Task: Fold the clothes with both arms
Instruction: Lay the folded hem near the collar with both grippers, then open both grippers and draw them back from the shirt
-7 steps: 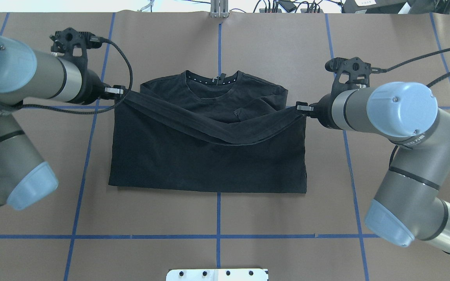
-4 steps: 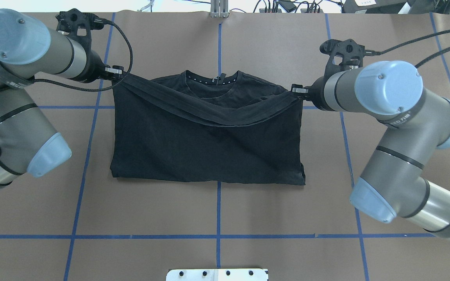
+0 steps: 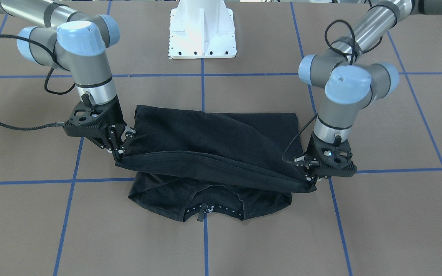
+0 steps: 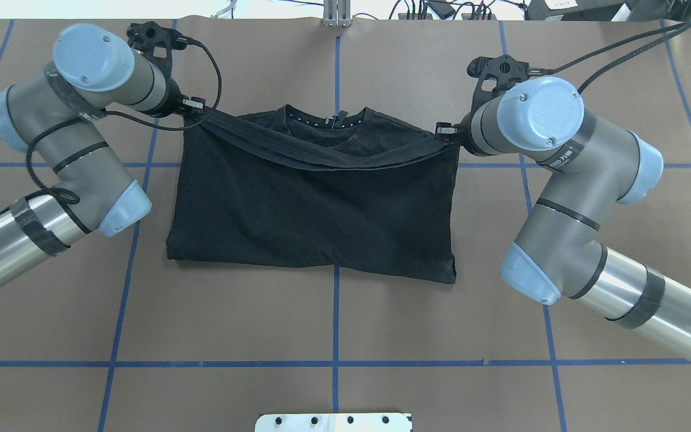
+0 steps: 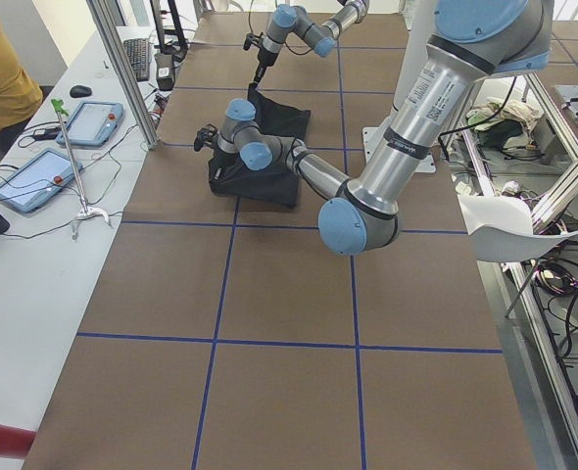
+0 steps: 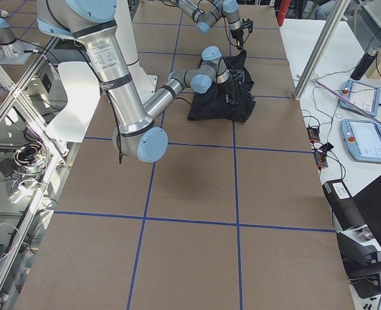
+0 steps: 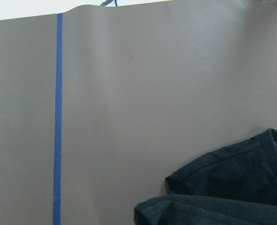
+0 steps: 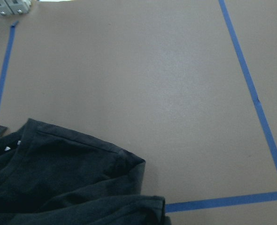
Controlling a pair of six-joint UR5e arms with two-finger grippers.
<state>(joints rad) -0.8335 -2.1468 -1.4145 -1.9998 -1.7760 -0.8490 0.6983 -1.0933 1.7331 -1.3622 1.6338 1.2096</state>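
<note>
While both pincers are clamped onto cloth, the black T-shirt (image 4: 315, 216) lies mid-table with its plain black side up, doubled over on itself. Its collar (image 4: 325, 123) is at the far side from the robot, and the folded edge nearest the robot rests flat on the brown table (image 4: 231, 324). Left gripper (image 4: 197, 108) is closed tight on one corner of the hem (image 4: 321, 159); right gripper (image 4: 445, 132) is closed the same way on the opposite corner. The hem hangs between them as a sagging band, raised off the layer below and crossing just short of the collar. In the front-facing view the shoulders and neckline poke out past that band, flat on the table. Wrist views show no fingers, only a shoulder of the shirt and blue tape lines (image 4: 335, 324) on the paper. Both arms reach in from the sides — white pedestal (image 3: 202, 30) behind the shirt, well apart from it.
</note>
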